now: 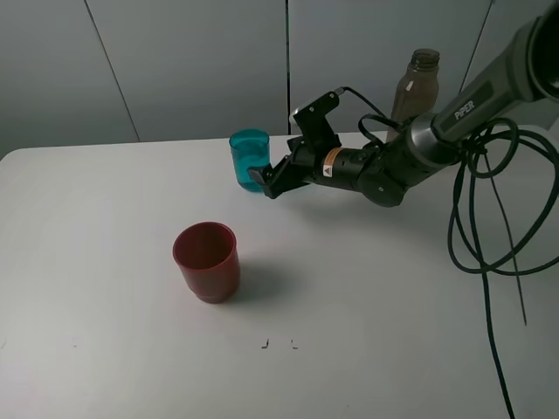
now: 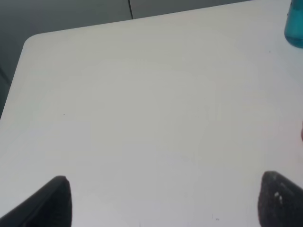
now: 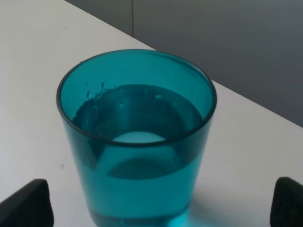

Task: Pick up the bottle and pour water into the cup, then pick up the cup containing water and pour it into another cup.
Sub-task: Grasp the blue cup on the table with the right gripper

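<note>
Right wrist view: cup (image 3: 137, 142), part-filled with water, stands upright near the far side of the table (image 1: 105, 218). Right gripper (image 3: 156, 208) jaws spread wide to either side of it, not touching. Another cup (image 1: 206, 260) stands nearer the front, bottle (image 1: 417, 87) behind the right arm. Left gripper (image 2: 165, 203) jaws apart, empty.

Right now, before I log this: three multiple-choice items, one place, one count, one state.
1. Where is the bottle? A. at the back right B. between the cups C. in a gripper
2. How many cups stand on the table? A. one B. two C. three
3. The teal cup is: A. empty B. tipped over C. holding water
Answers: A, it rises behind the right arm; B, teal cup and red cup; C, the right wrist view shows the water line.
</note>
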Robot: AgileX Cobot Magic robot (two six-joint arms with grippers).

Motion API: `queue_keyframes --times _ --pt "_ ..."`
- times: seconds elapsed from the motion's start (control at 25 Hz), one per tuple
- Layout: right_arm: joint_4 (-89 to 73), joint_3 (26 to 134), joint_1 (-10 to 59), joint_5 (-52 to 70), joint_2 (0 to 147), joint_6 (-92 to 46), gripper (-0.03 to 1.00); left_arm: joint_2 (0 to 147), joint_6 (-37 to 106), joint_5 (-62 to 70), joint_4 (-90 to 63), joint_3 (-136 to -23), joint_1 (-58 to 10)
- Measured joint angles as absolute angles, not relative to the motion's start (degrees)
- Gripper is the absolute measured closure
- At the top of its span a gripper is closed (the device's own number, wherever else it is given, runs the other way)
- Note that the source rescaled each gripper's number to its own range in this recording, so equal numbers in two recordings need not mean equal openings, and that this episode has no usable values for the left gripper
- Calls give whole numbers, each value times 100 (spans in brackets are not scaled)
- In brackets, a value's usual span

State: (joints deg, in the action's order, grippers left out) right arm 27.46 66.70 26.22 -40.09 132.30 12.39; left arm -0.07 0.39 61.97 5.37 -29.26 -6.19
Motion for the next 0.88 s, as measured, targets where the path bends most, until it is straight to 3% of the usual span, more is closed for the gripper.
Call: queue_keyframes --times 0.88 --pt "2784 7429 2843 -4072 13849 1262 -3 -7 0 6197 537 -2926 -619"
